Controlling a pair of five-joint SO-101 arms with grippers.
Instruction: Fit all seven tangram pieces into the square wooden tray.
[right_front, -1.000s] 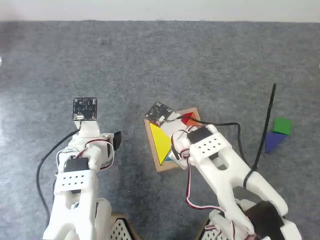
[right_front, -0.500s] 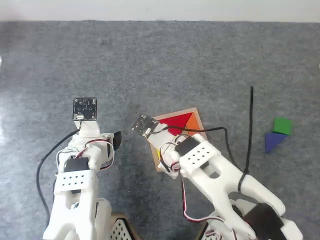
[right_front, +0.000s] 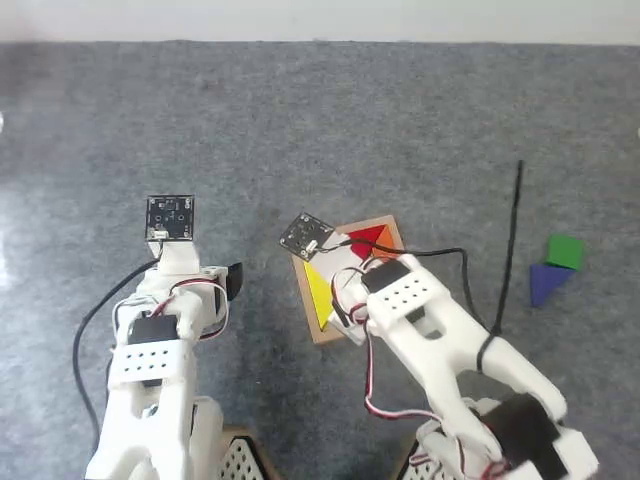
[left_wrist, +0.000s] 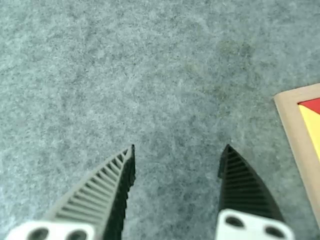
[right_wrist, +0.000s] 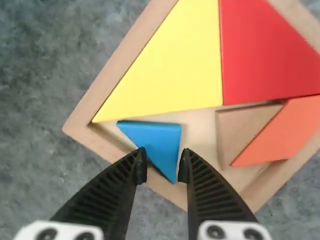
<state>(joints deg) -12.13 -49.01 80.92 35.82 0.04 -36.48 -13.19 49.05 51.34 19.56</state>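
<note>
The right gripper (right_wrist: 162, 152) was closed narrowly on the blue triangle (right_wrist: 157, 137). This piece lay inside the square wooden tray (right_wrist: 121, 65), in the corner nearest that arm and just beside the yellow triangle (right_wrist: 170, 70). The red triangle (right_wrist: 260, 50) and an orange piece (right_wrist: 280, 135) were also seated in the tray. The left gripper (left_wrist: 180, 147) was held wide open over the grey mat (left_wrist: 150, 60). A green square (right_front: 565, 250) and a dark blue triangle (right_front: 545, 283) were seen touching on the mat, well apart from the tray.
</note>
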